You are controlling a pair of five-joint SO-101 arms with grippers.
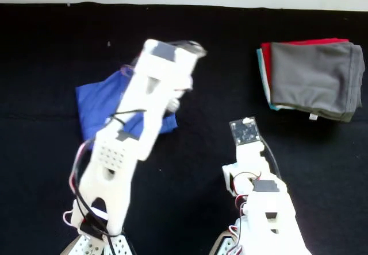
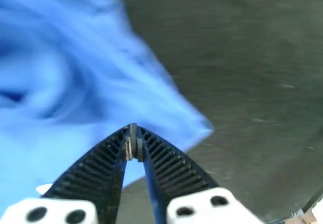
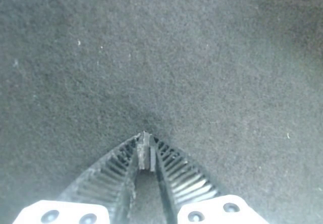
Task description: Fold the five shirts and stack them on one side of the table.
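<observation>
A folded blue shirt (image 1: 98, 103) lies on the black table left of centre. My left arm (image 1: 138, 128) stretches over it, hiding its right part. In the left wrist view my left gripper (image 2: 132, 135) is shut, its tips meeting above the edge of the blue shirt (image 2: 75, 82); no cloth shows between them. My right gripper (image 3: 145, 144) is shut, with nothing in it, just above bare black cloth, near the front of the table. A stack of folded shirts (image 1: 313, 80), grey on top with red, teal and white edges beneath, sits at the back right.
The black table cover (image 1: 218, 65) runs to a pale wall at the back. My right arm (image 1: 256, 180) stands at the front, right of centre. Bare cloth lies between the blue shirt and the stack.
</observation>
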